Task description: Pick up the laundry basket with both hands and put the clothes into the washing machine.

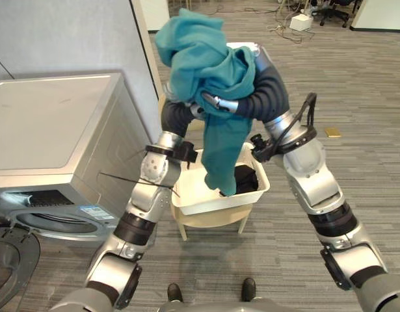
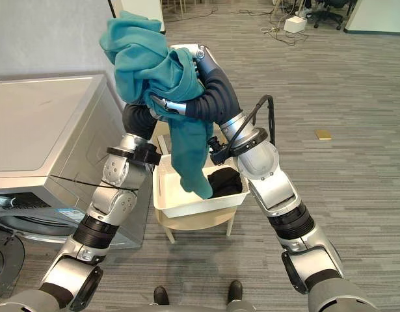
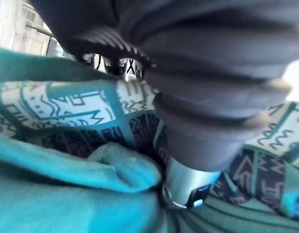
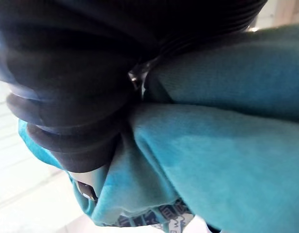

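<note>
Clenched on a bunch of the teal garment [image 1: 198,49] with the fingers [image 1: 216,101] of the right hand [image 1: 229,104], one silver dark-tipped finger laid across the fold, cloth wedged tight against the ribbed cover in the right wrist view. Cannot tell the grip of the left hand [image 1: 175,116], buried under the same bundle from the other side; close against it in the left wrist view, teal folds and a patterned lining [image 3: 81,104]. Both hands raised high and close together, the garment heaped over them and hanging in a long tail down into the white laundry basket [image 1: 186,205]; cannot tell whether touching its inside. In the basket's right part, a black garment [image 1: 246,179]. Under the basket, a pale chair on the grey floor. To the robot's left, just beside the chair, the washing machine [image 1: 56,130], with its round door [image 1: 11,260] swung open at the lower front and the drum mouth [image 1: 63,224] uncovered
</note>
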### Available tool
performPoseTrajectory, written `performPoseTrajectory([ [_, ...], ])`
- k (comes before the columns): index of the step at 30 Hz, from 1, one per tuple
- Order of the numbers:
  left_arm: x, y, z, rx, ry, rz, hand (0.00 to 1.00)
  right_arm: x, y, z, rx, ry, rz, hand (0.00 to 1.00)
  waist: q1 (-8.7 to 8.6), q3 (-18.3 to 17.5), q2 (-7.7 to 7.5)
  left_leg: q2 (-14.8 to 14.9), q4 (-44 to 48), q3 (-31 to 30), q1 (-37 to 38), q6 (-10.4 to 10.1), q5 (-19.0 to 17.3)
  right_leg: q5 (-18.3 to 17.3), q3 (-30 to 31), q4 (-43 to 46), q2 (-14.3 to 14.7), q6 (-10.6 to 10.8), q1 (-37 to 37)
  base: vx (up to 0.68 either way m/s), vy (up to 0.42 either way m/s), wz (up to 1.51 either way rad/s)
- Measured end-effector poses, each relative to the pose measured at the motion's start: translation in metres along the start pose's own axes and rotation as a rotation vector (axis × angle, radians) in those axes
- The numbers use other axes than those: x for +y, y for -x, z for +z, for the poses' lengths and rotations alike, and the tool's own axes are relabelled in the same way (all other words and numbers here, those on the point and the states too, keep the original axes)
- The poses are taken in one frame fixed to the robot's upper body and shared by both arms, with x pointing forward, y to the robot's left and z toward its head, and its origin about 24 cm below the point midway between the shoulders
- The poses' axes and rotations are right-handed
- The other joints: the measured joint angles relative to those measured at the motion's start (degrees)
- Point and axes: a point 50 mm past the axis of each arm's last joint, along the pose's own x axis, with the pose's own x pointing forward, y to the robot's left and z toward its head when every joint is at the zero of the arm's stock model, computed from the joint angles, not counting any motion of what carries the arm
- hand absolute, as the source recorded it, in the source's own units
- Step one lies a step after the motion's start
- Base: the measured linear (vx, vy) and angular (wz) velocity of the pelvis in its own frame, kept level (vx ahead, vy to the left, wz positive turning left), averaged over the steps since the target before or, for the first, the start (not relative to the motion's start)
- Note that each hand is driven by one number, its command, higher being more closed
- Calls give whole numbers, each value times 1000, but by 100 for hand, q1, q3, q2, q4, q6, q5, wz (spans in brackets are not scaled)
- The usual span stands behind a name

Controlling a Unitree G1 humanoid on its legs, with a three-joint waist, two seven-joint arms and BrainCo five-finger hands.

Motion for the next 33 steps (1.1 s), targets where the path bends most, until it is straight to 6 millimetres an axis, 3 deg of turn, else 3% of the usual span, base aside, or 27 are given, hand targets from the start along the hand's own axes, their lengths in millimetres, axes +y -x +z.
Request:
performPoseTrajectory([
  [4, 1, -1, 4, -24, -138, -8, 100, 1, 5, -3, 18, 5, -19, 100, 5, -27, 42, 0, 0, -6, 1, 0, 0, 3, -4, -1, 0, -4, 4, 0, 0, 0],
  [7, -1, 0, 5, -48, -368, -12, 100, -1, 12, -8, 47, -1, -55, 100, 9, -37, 61, 0, 0, -6, 1, 0, 0, 3, -5, -2, 0, -4, 4, 0, 0, 0],
  [8, 0, 0, 6, -58, -436, -8, 100, -1, 15, -10, 58, -5, -61, 0, 0, -37, 62, 0, 0, -4, 2, 0, 0, 3, -5, -2, 0, -4, 4, 0, 0, 0],
  [12, 5, -1, 10, -92, -598, 38, 100, 1, 24, -15, 88, -25, -85, 0, -33, -36, 62, 1, 0, -3, 4, 0, 0, 4, -3, -1, 1, -4, 4, 0, 0, 0],
  [18, 23, -1, 19, -112, -612, 163, 100, 8, 35, -21, 123, -64, -90, 0, -40, -36, 63, 1, 0, 0, 11, 0, 0, 4, 8, 0, 2, -4, 8, 0, 0, 0],
  [24, 51, 16, 13, -57, -178, 338, 100, -2, 39, -24, 150, -69, -182, 0, -52, -36, 66, 3, 0, 41, 57, 0, 0, 4, 84, -1, 8, -4, 15, 0, 0, -3],
  [29, 80, 37, 4, 0, -100, 479, 100, -17, 50, -28, 187, -25, -265, 0, -42, -35, 69, 4, 0, 72, 115, 1, -1, 4, 149, -2, 10, -4, 49, 2, 3, -3],
  [33, 96, 46, 6, -3, -94, 553, 100, -30, 79, -43, 320, 38, -346, 0, -46, -42, 92, 3, -1, 52, 143, 0, -2, -2, 136, -20, 8, 1, 88, 0, 3, 2],
])
